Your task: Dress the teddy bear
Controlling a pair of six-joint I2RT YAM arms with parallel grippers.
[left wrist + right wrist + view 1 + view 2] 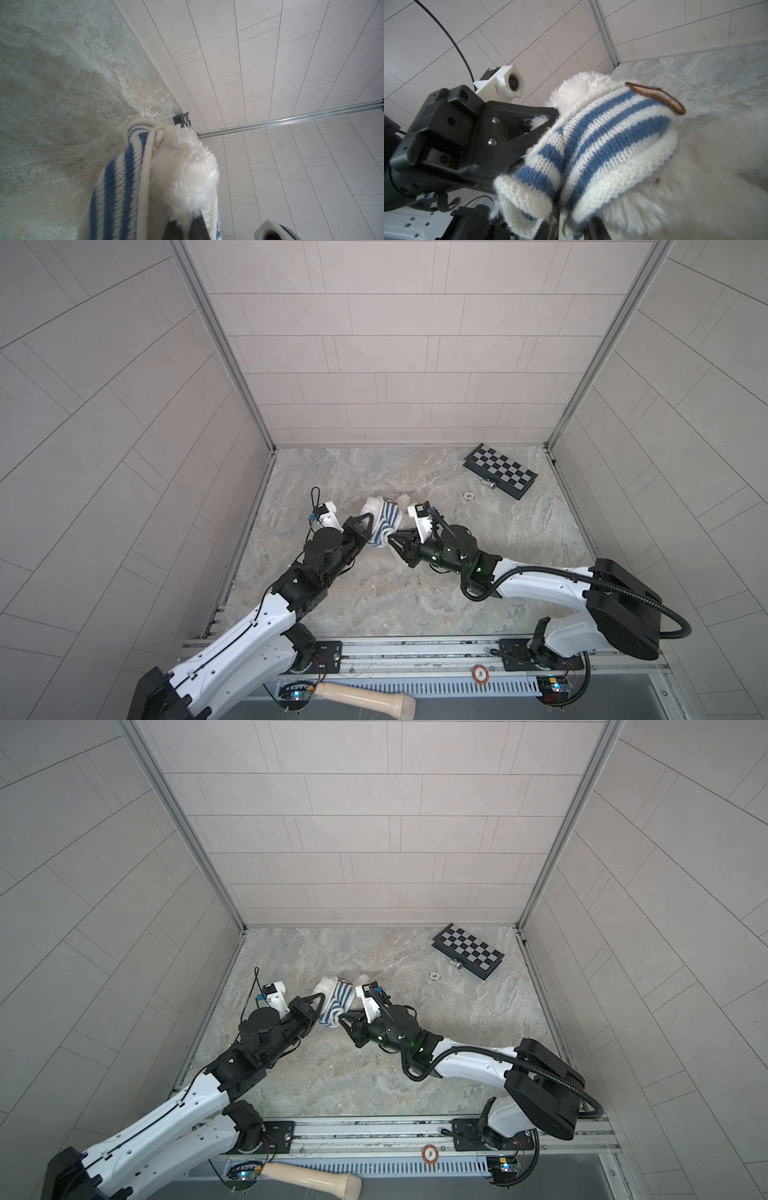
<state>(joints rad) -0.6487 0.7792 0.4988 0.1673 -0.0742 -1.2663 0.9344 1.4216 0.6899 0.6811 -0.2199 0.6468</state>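
— Two hands meet at the teddy bear [371,506] on the bench [374,593], left of centre; who has it?
— Left hand [368,526] is clamped on fur at the striped shirt's [385,519] edge; right hand [390,537] sits at the near hem, gripping it; chessboard [500,471] well apart, far right.

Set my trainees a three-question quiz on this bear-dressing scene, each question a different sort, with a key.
1. True or false: the left pincer and right pincer both touch the bundle of teddy bear and knitted sweater.
2. What lies near the table's far right corner? A plate; B chessboard; C book.
3. Name the sweater's pattern.
Key: 1 true; 2 B; 3 blue and white stripes.
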